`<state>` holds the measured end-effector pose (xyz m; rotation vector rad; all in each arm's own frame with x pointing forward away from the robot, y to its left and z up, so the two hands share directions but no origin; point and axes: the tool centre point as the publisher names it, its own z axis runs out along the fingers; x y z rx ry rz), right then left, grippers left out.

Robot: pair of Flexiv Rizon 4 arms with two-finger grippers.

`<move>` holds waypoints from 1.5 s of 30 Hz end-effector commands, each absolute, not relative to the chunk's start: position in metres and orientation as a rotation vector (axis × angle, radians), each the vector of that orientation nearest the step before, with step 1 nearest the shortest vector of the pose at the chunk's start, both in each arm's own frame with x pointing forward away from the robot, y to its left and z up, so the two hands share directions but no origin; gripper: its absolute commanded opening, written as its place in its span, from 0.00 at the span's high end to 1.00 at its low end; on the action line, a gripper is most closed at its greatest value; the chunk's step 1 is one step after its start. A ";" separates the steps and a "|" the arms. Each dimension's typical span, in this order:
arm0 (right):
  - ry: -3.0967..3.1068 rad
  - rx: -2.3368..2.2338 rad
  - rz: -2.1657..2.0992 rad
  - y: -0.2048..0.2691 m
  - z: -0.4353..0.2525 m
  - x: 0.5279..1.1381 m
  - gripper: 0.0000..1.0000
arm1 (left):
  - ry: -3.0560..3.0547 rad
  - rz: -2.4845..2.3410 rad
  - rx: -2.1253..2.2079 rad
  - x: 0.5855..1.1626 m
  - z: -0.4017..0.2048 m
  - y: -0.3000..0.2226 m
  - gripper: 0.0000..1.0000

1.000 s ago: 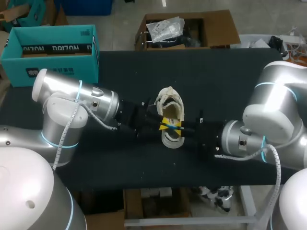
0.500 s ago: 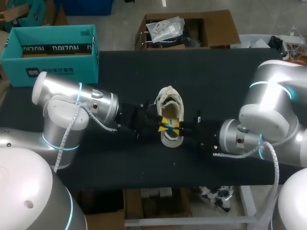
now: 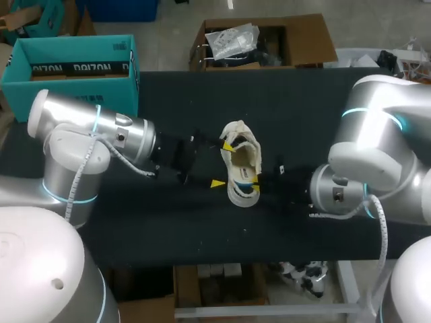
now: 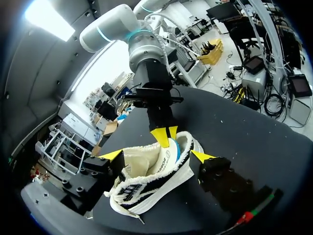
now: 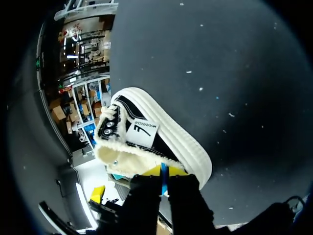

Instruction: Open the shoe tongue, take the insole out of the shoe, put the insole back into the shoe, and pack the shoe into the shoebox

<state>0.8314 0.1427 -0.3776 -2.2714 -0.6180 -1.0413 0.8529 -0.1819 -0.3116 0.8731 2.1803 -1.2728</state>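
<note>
A cream fleece-lined shoe (image 3: 242,158) with a black side (image 5: 146,142) lies mid-table, heel toward the front edge. My left gripper (image 3: 223,165) comes in from the shoe's left and stands open, one yellow tip over the edge of the shoe's opening and one beside the heel, touching nothing. From the right, my right gripper (image 3: 256,188) is shut at the heel opening, pinching a thin blue insole edge (image 5: 165,177) between its yellow tips (image 4: 164,135). The rest of the insole is visible inside the shoe. The teal shoebox (image 3: 74,74) stands open at the table's back left corner.
The black tabletop (image 3: 316,114) is bare apart from the shoe. My left arm's big silver joint (image 3: 87,145) sits just in front of the shoebox. The shoe's white laces (image 4: 122,203) trail loose near the toe.
My left gripper has opened wide, let go at the shoe's opening and drawn back a little to the left. The right gripper stays pinched at the heel, its arm shifting slightly.
</note>
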 end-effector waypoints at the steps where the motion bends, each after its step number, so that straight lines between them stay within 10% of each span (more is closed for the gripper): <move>1: -0.674 -2.330 -0.970 0.156 -0.383 0.839 1.00 | 2.234 -1.274 0.842 0.848 -0.290 -0.156 0.00; 9: -0.754 -2.378 -0.928 0.163 -0.386 0.831 1.00 | 2.379 -1.259 0.764 0.852 -0.278 -0.133 0.00; 15: -0.749 -2.422 -0.965 0.149 -0.372 0.820 0.54 | 2.399 -1.189 0.823 0.852 -0.276 -0.130 0.00; 22: -0.747 -2.411 -1.056 0.137 -0.333 0.808 0.62 | 2.399 -1.189 0.823 0.852 -0.276 -0.130 0.00; 26: -0.753 -2.306 -1.078 0.150 -0.323 0.812 1.00 | 2.399 -1.189 0.823 0.852 -0.276 -0.130 0.00; 45: -0.719 -2.139 -0.971 0.194 -0.365 0.844 1.00 | 2.575 -1.012 0.517 0.867 -0.268 -0.121 0.00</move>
